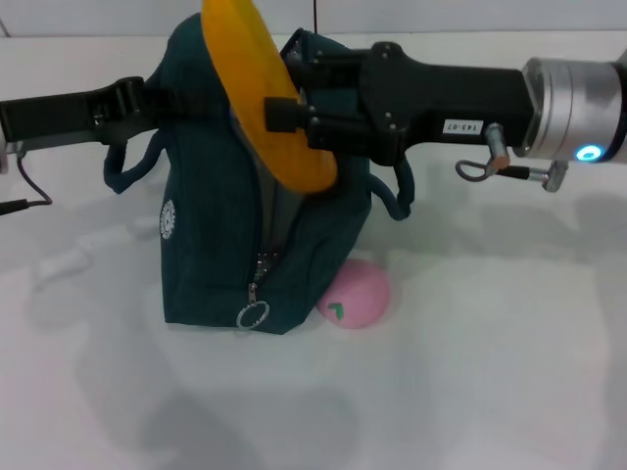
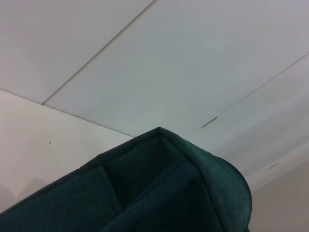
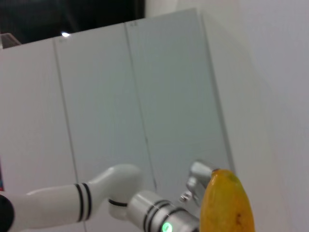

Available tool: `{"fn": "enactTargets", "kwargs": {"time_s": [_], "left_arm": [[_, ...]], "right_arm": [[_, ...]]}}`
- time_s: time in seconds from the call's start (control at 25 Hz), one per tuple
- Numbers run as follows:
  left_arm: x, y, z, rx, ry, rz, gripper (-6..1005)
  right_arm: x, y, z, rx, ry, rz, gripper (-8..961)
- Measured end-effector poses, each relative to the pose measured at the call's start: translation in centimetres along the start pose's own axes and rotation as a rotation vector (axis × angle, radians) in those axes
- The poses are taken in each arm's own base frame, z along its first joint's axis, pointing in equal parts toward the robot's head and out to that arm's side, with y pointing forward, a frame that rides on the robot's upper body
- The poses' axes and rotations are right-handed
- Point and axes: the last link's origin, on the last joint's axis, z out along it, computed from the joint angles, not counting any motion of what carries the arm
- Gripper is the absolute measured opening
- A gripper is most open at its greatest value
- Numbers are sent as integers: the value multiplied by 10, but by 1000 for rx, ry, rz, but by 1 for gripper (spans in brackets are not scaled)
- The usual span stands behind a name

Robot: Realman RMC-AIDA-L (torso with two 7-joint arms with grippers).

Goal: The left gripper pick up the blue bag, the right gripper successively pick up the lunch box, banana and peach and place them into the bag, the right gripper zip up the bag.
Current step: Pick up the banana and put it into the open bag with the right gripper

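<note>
A dark teal-blue bag (image 1: 225, 235) is seen standing upright on the white table (image 1: 490, 372) in the head view, a little toward nine o'clock from the middle of the scene. Its fabric is matte, with a small round white emblem on the side and a zipper running down the front edge to a metal ring pull (image 1: 253, 315) near the base. The zipper is parted at the top, where the grey lining is shown. Looped handles are seen hanging on both sides.

The left gripper (image 1: 132, 103) is reached in from nine o'clock and is placed at the bag's upper edge; whether it is clamped on the fabric cannot be told from these views. In the left wrist view only a top corner of the bag (image 2: 164, 193) is shown against pale wall panels.

The right gripper (image 1: 284, 113) is extended from three o'clock over the bag's open mouth, and its fingers are closed around the banana (image 1: 260, 88). The banana is smooth, orange-yellow and curved, held tilted above the opening with its lower end at the mouth of the bag. Its tip (image 3: 226, 203) is also seen in the right wrist view.

A pink peach (image 1: 358, 294) with a small green mark is lying on the table at five o'clock of the bag, touching its base.
</note>
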Motion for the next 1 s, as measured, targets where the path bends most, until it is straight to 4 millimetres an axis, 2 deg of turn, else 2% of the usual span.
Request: {"fn": "enactTargets", "kwargs": {"time_s": [0.24, 0.4, 0.64, 1.0], "left_arm": [[2, 3, 3, -7, -8, 3, 37], [2, 2, 3, -9, -4, -2, 36], [0, 2, 5, -11, -6, -8, 36], [1, 1, 4, -11, -5, -11, 36]], "right_arm": [[10, -3, -1, 32, 11, 7, 440], [8, -4, 1, 38, -17, -10, 442], [3, -6, 15, 19, -12, -33, 443], [24, 3, 38, 6, 45, -41, 446]]}}
